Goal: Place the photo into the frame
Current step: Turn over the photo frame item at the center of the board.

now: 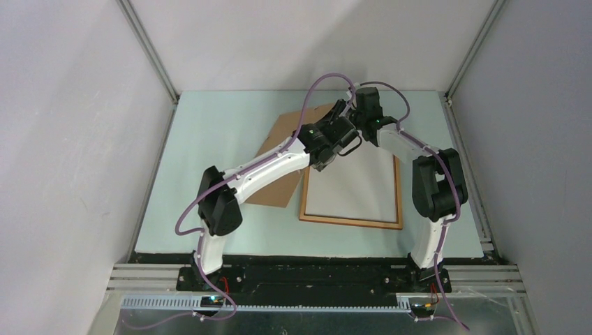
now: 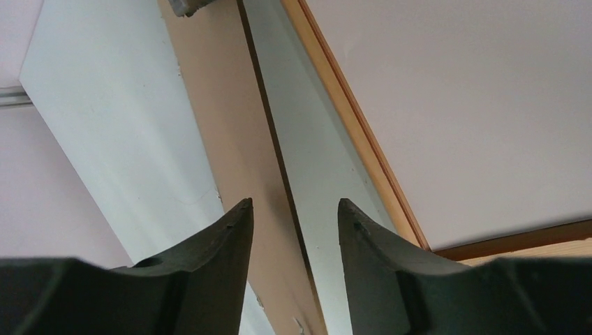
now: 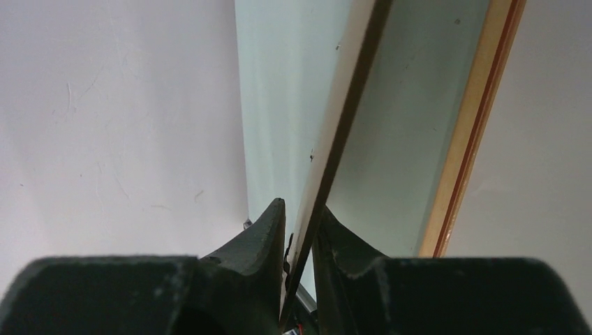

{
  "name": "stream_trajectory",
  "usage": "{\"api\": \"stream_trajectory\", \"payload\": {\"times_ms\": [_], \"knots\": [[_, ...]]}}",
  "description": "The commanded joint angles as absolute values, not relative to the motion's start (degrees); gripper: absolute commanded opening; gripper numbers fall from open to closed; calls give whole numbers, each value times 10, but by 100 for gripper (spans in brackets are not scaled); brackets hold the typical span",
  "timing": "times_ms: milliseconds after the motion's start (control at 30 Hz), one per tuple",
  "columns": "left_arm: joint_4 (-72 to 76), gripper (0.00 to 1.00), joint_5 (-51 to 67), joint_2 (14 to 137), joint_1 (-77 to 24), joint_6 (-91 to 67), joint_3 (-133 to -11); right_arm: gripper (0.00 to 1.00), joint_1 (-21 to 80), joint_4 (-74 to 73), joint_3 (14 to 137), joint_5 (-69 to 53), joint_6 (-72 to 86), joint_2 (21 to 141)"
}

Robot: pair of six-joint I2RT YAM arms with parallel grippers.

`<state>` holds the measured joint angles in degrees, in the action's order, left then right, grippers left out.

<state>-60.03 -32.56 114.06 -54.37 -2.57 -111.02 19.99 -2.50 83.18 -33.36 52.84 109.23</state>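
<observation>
The frame (image 1: pixel 351 222) lies flat at centre right of the table. Inside it the photo (image 1: pixel 352 188) shows only a plain white face. Both grippers meet above the frame's far left corner, at the brown backing board (image 1: pixel 276 192). My right gripper (image 3: pixel 299 206) is closing on the board's thin edge (image 3: pixel 342 118), which runs upward between its fingers. My left gripper (image 2: pixel 295 204) is open; the board (image 2: pixel 234 132) passes beyond the gap, touching neither finger. The frame's moulding (image 2: pixel 349 118) and the white photo (image 2: pixel 475 105) lie to the left gripper's right. In the right wrist view the frame (image 3: pixel 468 139) shows right of the board.
The pale green table top (image 1: pixel 216 139) is enclosed by white walls with metal rails (image 1: pixel 150 52) at the corners. The backing board reaches from the table's back middle toward the left arm's elbow (image 1: pixel 220 199). The right arm's elbow (image 1: pixel 436 185) stands beside the frame's right side.
</observation>
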Motion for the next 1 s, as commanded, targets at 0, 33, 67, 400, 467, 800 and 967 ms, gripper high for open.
{"api": "stream_trajectory", "payload": {"times_ms": [0, 33, 67, 400, 467, 800, 967], "knots": [[-583, 57, -318, 1119, -552, -27, -1132, 22, 193, 3, 844, -329, 520, 1083], [-583, 59, -316, 1115, -552, -26, -1132, 21, 192, 3, 844, -329, 520, 1083], [-584, 62, -314, 1114, -552, -26, -1132, 20, 191, 3, 844, -328, 520, 1083], [-583, 71, -294, 1070, -554, -16, -1131, 9, 186, 3, 834, -323, 510, 1083], [-583, 73, -264, 1055, -554, -10, -1126, 6, 186, 3, 831, -322, 507, 1083], [-582, 78, -208, 974, -550, 23, -1094, 0, 183, 8, 818, -321, 483, 1068], [-581, 79, -176, 931, -524, 34, -1075, 0, 183, 17, 802, -322, 461, 1040]]}}
